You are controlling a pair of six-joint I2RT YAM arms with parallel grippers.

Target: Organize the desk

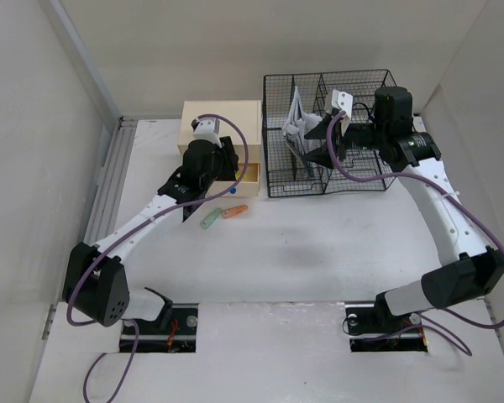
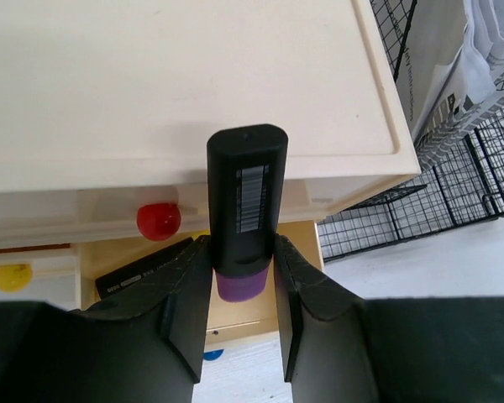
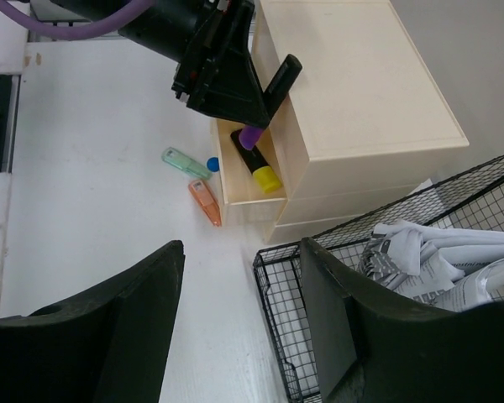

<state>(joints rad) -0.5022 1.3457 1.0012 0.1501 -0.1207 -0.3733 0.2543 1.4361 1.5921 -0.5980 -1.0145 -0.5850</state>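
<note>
Left gripper (image 2: 242, 277): pinching black marker (image 2: 245, 197) over open drawer (image 3: 224, 172). Right gripper (image 3: 242, 252): spread, empty. Risk: tilted marker snags drawer box (image 2: 193, 84) front, falls onto surface (image 1: 319, 243).

Bright, diffuse light is even across all three views. The large flat white tabletop (image 1: 302, 243) carries only faint, soft-edged shadows. The right wrist's near dark fingers (image 3: 109, 336) look slightly out of focus.
</note>
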